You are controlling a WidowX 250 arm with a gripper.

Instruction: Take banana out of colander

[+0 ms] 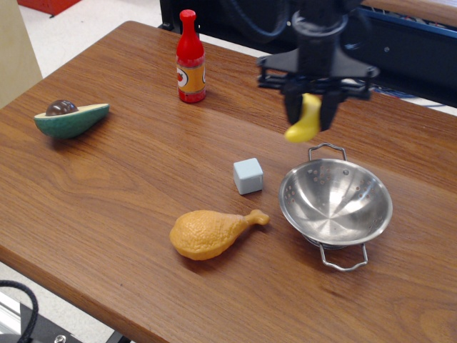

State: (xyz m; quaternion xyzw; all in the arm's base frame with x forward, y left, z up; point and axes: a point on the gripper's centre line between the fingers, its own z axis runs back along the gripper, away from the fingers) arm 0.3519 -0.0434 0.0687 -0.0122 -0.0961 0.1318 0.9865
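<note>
My gripper point(309, 114) is shut on the small yellow banana point(303, 123) and holds it in the air above the table, behind and to the left of the colander. The banana hangs down between the two black fingers. The shiny steel colander point(335, 204) stands empty on the table at the right, with one wire handle at the back and one at the front.
A pale blue cube point(248, 176) sits just left of the colander. An orange-brown toy drumstick point(212, 233) lies in front of it. A red sauce bottle point(191, 58) stands at the back. A half avocado point(70, 118) lies at the far left.
</note>
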